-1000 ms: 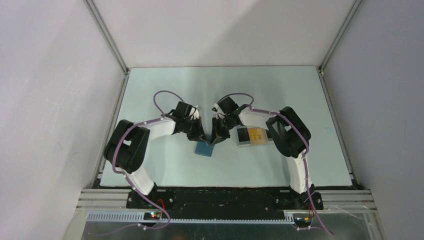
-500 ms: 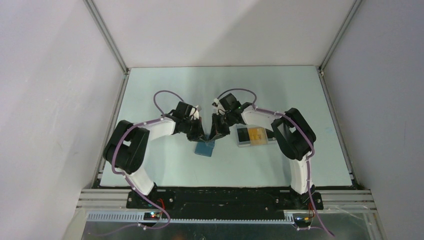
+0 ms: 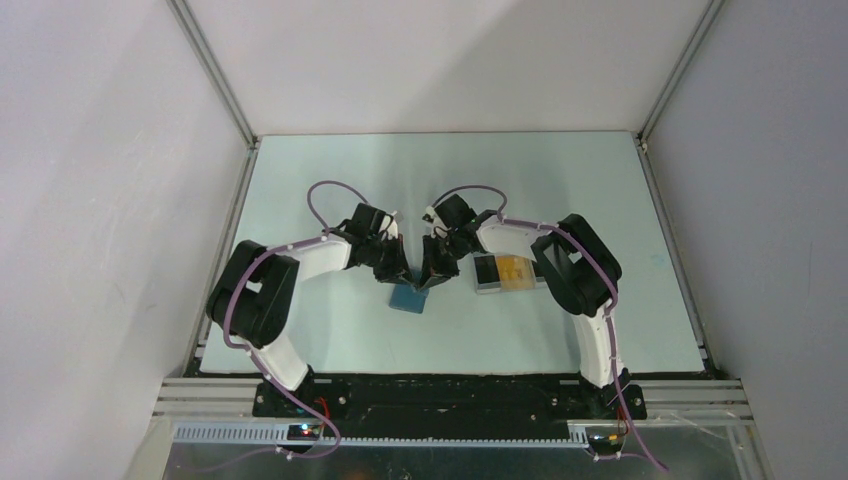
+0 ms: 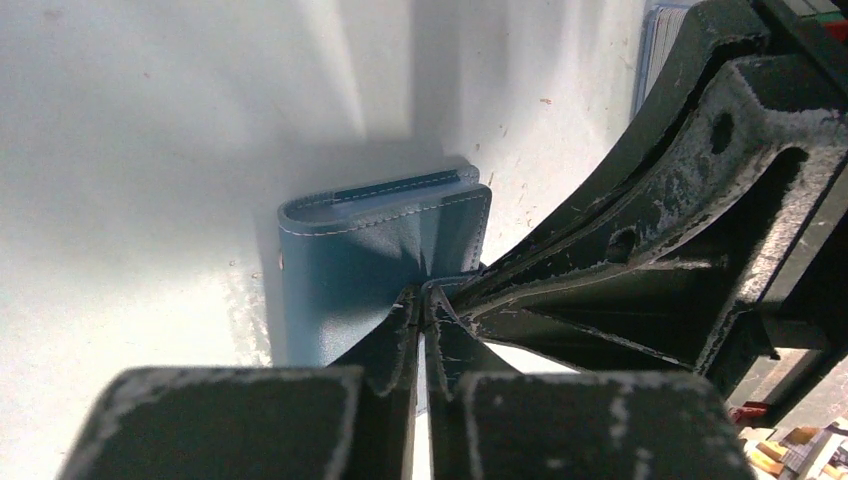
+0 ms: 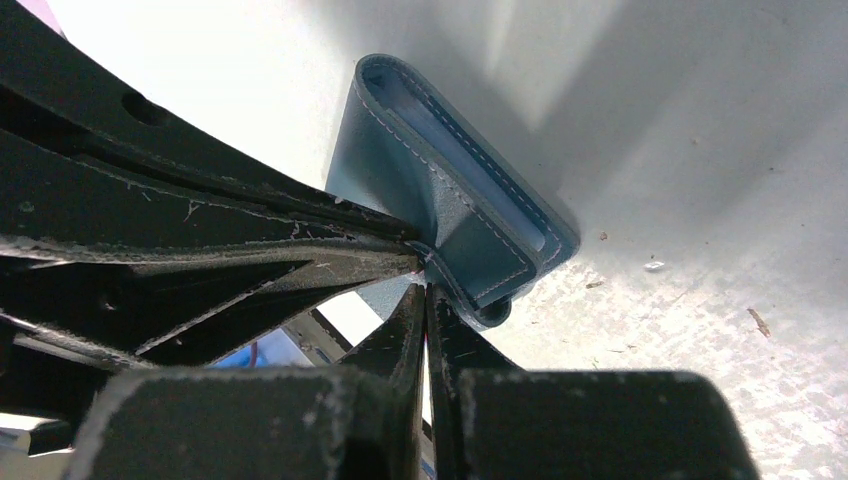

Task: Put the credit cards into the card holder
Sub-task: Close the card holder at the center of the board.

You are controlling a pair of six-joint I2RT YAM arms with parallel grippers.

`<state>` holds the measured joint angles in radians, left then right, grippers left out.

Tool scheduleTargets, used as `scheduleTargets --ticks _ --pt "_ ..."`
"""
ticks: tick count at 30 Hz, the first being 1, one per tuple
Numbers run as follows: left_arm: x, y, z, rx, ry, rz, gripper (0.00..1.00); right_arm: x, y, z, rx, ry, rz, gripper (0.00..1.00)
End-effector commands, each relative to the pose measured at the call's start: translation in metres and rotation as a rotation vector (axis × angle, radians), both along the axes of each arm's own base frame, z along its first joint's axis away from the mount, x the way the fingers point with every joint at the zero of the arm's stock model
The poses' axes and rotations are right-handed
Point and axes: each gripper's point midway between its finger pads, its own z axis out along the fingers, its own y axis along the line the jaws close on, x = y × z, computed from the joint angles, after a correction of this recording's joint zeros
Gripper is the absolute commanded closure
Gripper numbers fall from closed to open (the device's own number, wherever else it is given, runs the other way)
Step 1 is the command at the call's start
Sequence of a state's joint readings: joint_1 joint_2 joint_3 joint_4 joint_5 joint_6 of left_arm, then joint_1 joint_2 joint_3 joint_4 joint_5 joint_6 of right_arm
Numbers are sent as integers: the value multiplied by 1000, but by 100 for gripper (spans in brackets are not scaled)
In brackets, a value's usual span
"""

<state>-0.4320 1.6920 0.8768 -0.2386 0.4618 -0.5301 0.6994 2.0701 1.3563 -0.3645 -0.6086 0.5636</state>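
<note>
Here the left tool and right tool, each nearly closed, pinch the card holder.

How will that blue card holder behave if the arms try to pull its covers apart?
The card holder is probably floppy rather than stiff: its stitched cover bends in a soft rounded fold. It looks thin and light, so it may slide on the smooth table instead of opening. That fold may spring it shut once released.
</note>
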Motion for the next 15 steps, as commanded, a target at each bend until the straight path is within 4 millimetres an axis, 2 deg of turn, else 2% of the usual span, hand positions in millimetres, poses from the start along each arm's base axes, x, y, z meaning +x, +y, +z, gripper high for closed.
scheduleTargets --ticks 1,5,6,11,15 --pt "-8 9 -3 63 -3 -21 90 -4 -6 -21 -69 5 5 96" --pt "-5 11 2 77 -24 -11 72 -6 -9 -23 -85 8 9 97" --pt "-5 12 3 80 -23 -8 71 -6 -9 -23 -87 8 10 97" --pt "0 17 6 113 -45 4 70 -8 -11 -23 -95 14 14 97" --pt "0 19 6 140 -48 -4 77 -10 -11 -23 -97 17 17 97"
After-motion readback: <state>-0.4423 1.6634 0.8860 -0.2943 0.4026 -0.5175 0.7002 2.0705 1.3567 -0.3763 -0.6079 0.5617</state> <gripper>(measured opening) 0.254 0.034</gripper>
